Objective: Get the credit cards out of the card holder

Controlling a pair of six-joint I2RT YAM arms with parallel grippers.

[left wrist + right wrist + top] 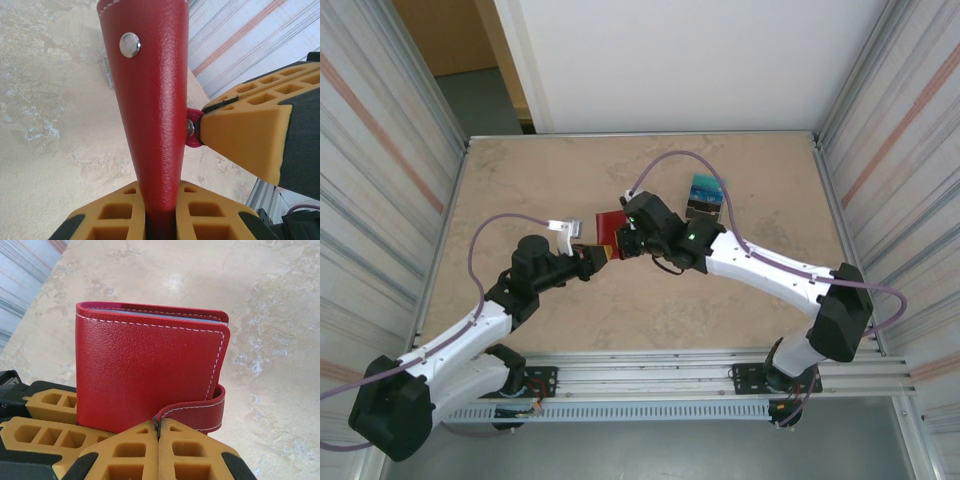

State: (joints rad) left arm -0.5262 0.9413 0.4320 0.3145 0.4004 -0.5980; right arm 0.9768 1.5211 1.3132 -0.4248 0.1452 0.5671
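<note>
The red card holder (609,230) is held well above the table's middle, folded shut. My left gripper (596,257) is shut on its lower edge; in the left wrist view the card holder (150,100) rises from between the left gripper's (160,195) yellow fingers. My right gripper (626,240) is shut on the snap tab (200,407), which curls off the card holder (145,365); the right gripper's (158,425) jaws press together on the tab's end. Credit cards (705,195), teal and dark, lie on the table behind the right arm. A blue-grey edge (170,316) shows inside the fold.
The tan marbled table (520,180) is walled by corrugated panels (380,150) on the left and right. An aluminium rail (650,365) runs along the near edge by the arm bases. The left gripper's fingers (50,412) sit close beside the right gripper.
</note>
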